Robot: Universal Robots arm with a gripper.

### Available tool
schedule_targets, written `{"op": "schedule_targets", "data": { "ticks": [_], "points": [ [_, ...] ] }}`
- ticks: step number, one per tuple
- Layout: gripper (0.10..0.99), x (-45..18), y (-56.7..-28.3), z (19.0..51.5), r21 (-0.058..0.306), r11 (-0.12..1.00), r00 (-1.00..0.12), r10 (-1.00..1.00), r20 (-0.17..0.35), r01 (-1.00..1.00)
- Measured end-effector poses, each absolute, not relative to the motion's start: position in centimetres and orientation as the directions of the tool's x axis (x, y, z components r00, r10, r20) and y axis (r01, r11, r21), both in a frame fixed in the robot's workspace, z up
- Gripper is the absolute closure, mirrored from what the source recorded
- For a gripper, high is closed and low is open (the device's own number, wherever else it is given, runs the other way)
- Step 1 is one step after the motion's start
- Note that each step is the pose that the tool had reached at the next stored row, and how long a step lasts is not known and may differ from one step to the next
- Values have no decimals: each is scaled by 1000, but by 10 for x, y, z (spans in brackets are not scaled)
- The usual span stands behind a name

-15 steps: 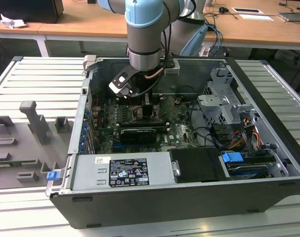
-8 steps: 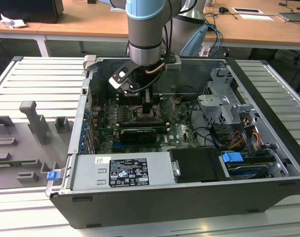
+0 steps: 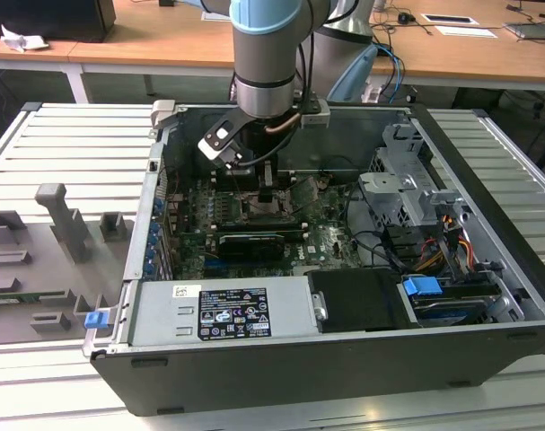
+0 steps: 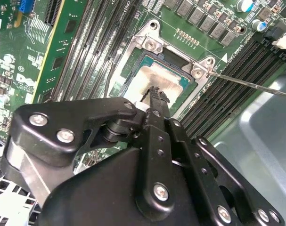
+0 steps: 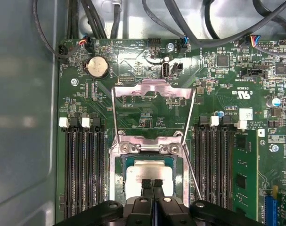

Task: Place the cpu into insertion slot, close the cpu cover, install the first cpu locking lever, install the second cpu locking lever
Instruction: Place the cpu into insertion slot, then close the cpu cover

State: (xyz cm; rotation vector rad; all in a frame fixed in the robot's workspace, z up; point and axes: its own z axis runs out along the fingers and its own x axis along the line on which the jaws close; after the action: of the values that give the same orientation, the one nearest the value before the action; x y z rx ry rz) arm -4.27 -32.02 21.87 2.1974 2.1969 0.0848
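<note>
Clenched with nothing between the fingers, my end effector (image 5: 152,183) hangs tips-down inside the case (image 3: 487,171), which stands on the desk (image 3: 57,144). In the first wrist view the tips sit over the middle of the cpu (image 5: 150,170). I cannot tell whether they press on its metal face or hover just clear of it. The cpu lies flat in the slot (image 5: 118,176), its edges parallel to the rim, so I judge the placing done.

The cover (image 5: 152,89) is open. It stands up from its hinge along the slot edge that faces the coin cell (image 5: 98,67). From my fingers it therefore lies straight ahead, beyond the cpu, with the board showing through its window. The memory slots (image 5: 84,169) flank the slot on both sides, and the hinge line runs crosswise to their length. By my reckoning, a closing swing about that hinge would bring the frame down toward my fingers and onto the spot they now occupy.

Both levers are unlatched. One is a thin rod slanting out over the memory slots beside the slot. I touch neither cover nor lever.
</note>
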Motion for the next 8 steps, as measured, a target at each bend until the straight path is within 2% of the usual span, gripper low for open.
{"op": "schedule_targets", "data": {
  "ticks": [8],
  "points": [
    [980, -42, -320, 220, 62, -1, 0, 1000, 15, 998]
  ]
}}
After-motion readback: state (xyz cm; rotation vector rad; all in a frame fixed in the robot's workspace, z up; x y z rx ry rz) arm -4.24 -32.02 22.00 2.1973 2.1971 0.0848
